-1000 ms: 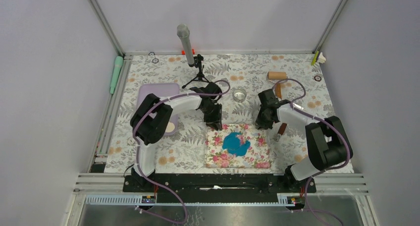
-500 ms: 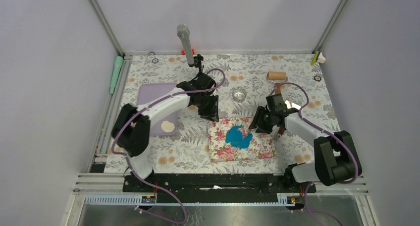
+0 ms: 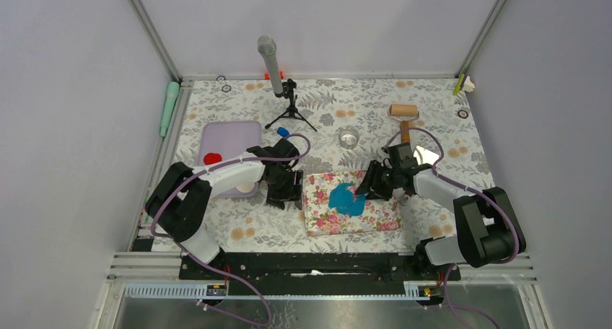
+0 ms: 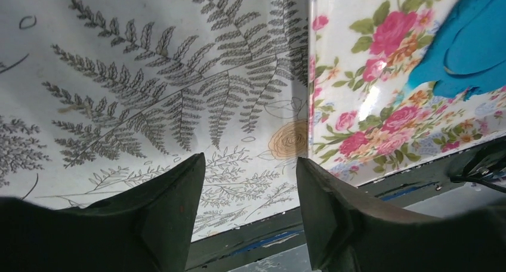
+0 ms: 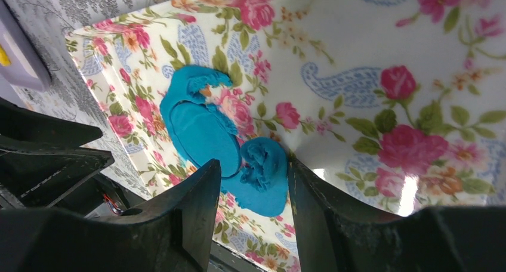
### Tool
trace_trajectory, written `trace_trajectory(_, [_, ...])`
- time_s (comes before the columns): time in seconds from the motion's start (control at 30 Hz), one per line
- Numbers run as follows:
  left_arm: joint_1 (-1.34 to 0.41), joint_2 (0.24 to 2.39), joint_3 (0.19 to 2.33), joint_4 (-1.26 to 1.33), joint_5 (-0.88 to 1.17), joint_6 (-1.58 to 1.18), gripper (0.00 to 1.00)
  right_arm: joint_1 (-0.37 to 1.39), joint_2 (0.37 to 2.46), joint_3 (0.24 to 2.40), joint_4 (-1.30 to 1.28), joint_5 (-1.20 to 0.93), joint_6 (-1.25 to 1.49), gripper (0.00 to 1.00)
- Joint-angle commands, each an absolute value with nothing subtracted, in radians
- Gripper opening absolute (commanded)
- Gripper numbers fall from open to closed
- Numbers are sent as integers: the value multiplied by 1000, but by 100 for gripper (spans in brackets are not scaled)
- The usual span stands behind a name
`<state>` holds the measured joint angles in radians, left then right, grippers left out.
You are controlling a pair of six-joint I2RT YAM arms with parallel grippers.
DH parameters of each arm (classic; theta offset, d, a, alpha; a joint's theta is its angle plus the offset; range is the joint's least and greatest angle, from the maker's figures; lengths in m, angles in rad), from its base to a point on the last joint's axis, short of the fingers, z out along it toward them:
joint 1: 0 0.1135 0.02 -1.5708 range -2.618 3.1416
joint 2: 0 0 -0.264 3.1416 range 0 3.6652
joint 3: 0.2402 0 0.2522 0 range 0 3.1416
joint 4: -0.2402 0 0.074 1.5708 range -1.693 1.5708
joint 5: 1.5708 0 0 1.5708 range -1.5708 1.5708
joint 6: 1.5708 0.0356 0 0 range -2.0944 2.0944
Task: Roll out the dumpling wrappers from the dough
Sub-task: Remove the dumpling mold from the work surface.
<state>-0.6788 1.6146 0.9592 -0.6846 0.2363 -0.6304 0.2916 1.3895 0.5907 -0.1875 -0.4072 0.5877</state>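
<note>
The right gripper (image 5: 253,166) is hanging half open over the floral mat (image 5: 358,39), gripping nothing, with the bunched end of the dough (image 5: 200,126) lying between its fingertips. The left gripper (image 4: 250,164) is hovering open and empty, the mat just to its right.

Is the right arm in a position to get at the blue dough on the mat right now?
Probably yes. The right gripper hangs open just above the dough on the floral mat. The dough's bunched end shows between its jaws, and nothing else lies in the way.
</note>
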Motion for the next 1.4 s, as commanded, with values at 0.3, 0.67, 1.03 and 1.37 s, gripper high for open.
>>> trace_trajectory(0.3, [-680, 1708, 969, -576, 198, -665, 24, 295, 1357, 544, -194, -476, 548, 52])
trace_trajectory(0.67, [-678, 1730, 977, -555, 186, -736, 0, 315, 1251, 433, -126, -627, 573, 51])
trace_trajectory(1.03, [-664, 1743, 1022, -553, 186, -695, 0, 446, 1162, 505, -236, -442, 610, 52])
trace_trajectory(1.37, [-648, 1816, 1107, -595, 195, -617, 0, 371, 1205, 639, -287, -225, 549, 57])
